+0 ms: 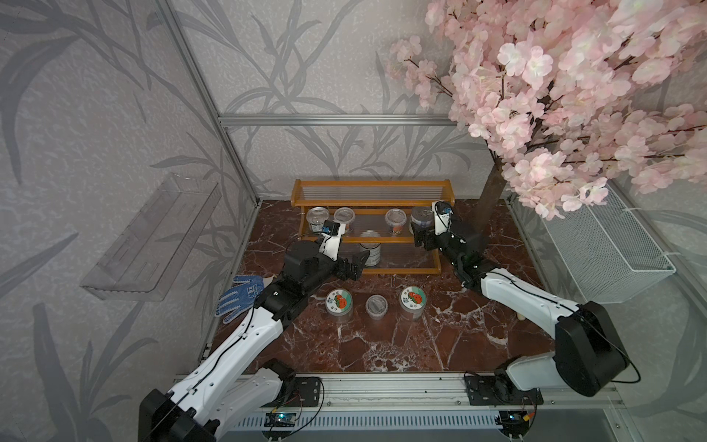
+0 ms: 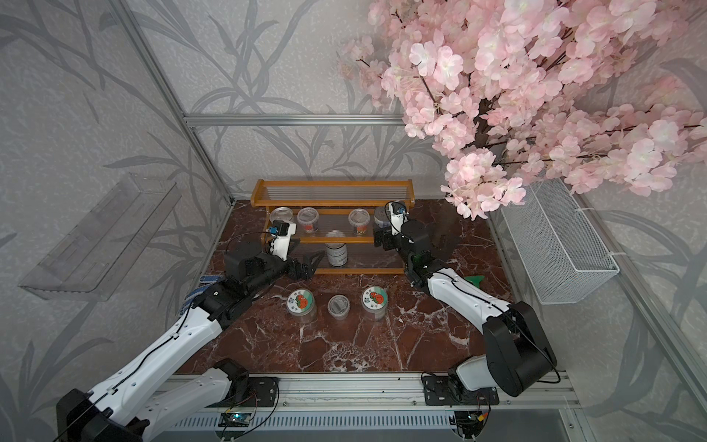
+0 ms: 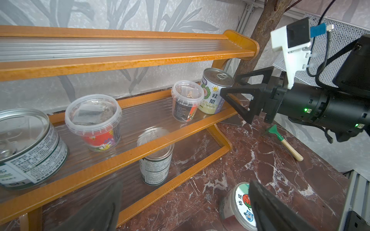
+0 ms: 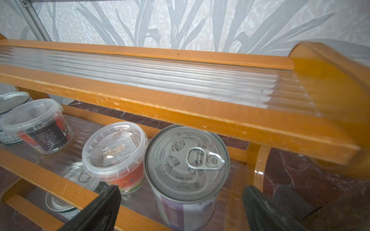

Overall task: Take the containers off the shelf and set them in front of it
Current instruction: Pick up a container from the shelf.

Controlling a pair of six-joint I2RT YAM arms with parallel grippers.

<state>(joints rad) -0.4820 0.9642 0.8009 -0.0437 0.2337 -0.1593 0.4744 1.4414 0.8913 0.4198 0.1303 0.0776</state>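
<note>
The right pincer (image 4: 180, 189) is released, its jaws spread to either side of a pull-tab tin (image 4: 187, 160) on the middle tier of the shelf (image 1: 367, 183). As far as the wrist view shows, they do not touch it. Just beside that tin, away from the shelf's end post, stands a clear cup (image 4: 115, 152). Beyond it are a second cup (image 4: 38, 124) and a wide tin (image 3: 28, 148) at the far end.

The left pincer (image 2: 315, 264) is also released and holds nothing. A slim tin (image 2: 336, 250) stands just ahead of its tips on the lowest tier.

Behind both pincers, on the table (image 1: 382, 344) in front of the shelf, a third cup (image 1: 376, 306) stands between a fruit-lidded jar (image 1: 338, 302) and a second jar (image 1: 412, 298). Three containers look delivered and five not, and the step in hand seems to be a reach by the right pincer alone.

Next, I judge, the right pincer must advance until its tin sits deep between the jaws, clench, and lift clear of the tier's front rail, while the left one waits. The right one must mind the top tier overhead.
</note>
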